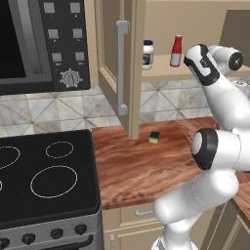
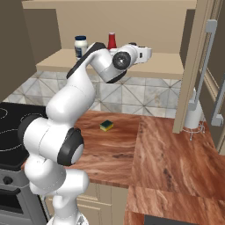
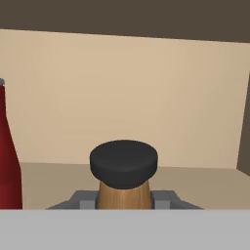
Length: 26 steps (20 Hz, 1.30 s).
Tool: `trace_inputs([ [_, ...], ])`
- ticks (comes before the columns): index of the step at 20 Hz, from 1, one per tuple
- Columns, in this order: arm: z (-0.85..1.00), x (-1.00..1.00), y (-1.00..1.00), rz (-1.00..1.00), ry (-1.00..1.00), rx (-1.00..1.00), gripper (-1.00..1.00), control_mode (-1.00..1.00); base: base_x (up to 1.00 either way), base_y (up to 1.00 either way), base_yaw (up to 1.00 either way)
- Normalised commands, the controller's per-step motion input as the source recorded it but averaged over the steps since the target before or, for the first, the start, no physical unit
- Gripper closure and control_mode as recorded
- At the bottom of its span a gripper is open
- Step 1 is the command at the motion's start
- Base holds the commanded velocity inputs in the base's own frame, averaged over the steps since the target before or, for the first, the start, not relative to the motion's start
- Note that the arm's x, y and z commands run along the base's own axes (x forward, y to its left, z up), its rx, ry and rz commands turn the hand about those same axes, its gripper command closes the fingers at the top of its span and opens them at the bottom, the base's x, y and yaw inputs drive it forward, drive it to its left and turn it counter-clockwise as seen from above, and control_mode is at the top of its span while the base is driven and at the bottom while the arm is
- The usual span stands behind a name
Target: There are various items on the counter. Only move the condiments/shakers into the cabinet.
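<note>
Hand (image 3: 124, 201) grips wood-grained shaker (image 3: 124, 191); round matte-black top

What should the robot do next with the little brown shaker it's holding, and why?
Probably lower it a touch and let go. The gripper is shut on the brown shaker, already inside the cabinet over the tan shelf, with the red bottle beside it. The white jar stands there too, and just the sponge sits on the counter.

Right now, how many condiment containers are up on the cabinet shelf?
3: the white jar at the left, the red squeeze bottle beside it, and the brown shaker gripped in the hand inside the cabinet.
</note>
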Motion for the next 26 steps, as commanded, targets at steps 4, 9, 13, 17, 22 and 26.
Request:
trace_inputs([
  [4,0.00,0.00,0.00,0.00,0.00,0.00,1.00,-1.00,0.00,0.00,0.00],
  [9,0.00,0.00,0.00,0.00,0.00,0.00,-1.00,-1.00,0.00,0.00,0.00],
  [13,0.00,0.00,0.00,0.00,0.00,0.00,-1.00,-1.00,0.00,0.00,0.00],
  [17,0.00,-0.07,0.00,0.00,-0.01,0.00,-1.00,-1.00,0.00,0.00,0.00],
  [22,0.00,-0.43,0.00,0.00,-0.08,0.00,-1.00,-1.00,0.00,0.00,0.00],
  [26,0.00,-0.71,0.00,0.00,-0.13,0.00,-1.00,-1.00,0.00,0.00,0.00],
])
